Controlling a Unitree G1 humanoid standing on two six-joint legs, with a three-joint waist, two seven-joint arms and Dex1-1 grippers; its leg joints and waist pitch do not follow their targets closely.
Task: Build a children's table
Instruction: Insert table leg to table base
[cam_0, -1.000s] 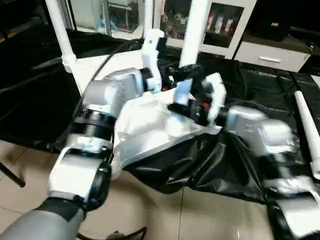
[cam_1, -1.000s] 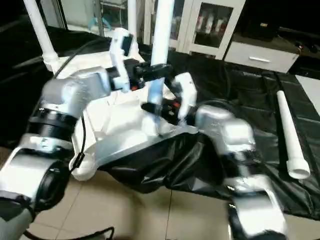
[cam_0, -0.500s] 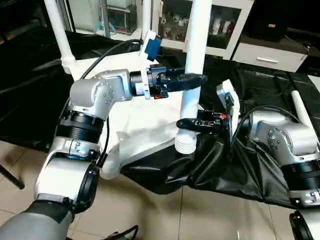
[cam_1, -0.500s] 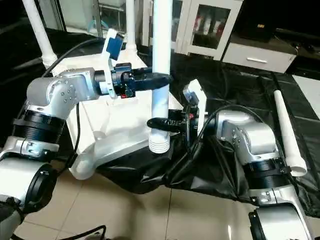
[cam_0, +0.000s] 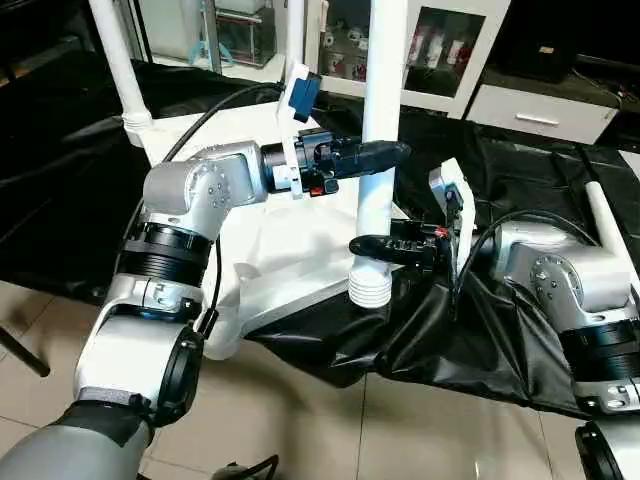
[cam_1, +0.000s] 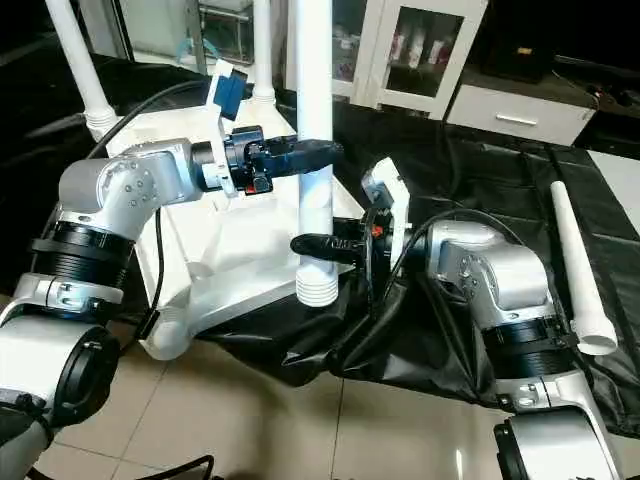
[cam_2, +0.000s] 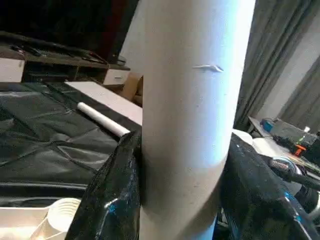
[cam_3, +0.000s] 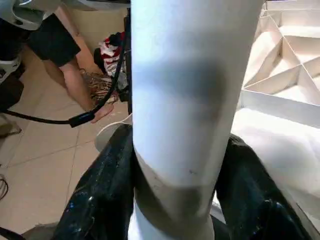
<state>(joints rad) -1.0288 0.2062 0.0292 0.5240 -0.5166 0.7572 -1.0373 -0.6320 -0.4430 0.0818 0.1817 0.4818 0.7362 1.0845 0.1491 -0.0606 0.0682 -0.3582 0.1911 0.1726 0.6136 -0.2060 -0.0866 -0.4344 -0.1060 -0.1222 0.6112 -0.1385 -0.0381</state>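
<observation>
- The tabletop (cam_0: 290, 250) lies upside down at the near edge of the black-covered work surface (cam_0: 520, 330), one corner overhanging the floor; two legs already stand in its far sockets.
- The left gripper (cam_0: 385, 152) pinches the upright leg (cam_0: 380, 120) high up, fingers on both sides of the tube.
- The right gripper (cam_0: 368, 246) clamps the same leg low down, just above its ribbed end (cam_0: 370, 290), which hangs beside the tabletop's near corner.
- Risk: the ribbed end seems off the socket, so pushing down could miss, tip the overhanging tabletop or let the tube slide through the fingers.
- A spare leg (cam_1: 575, 265) lies well apart to the right.
</observation>
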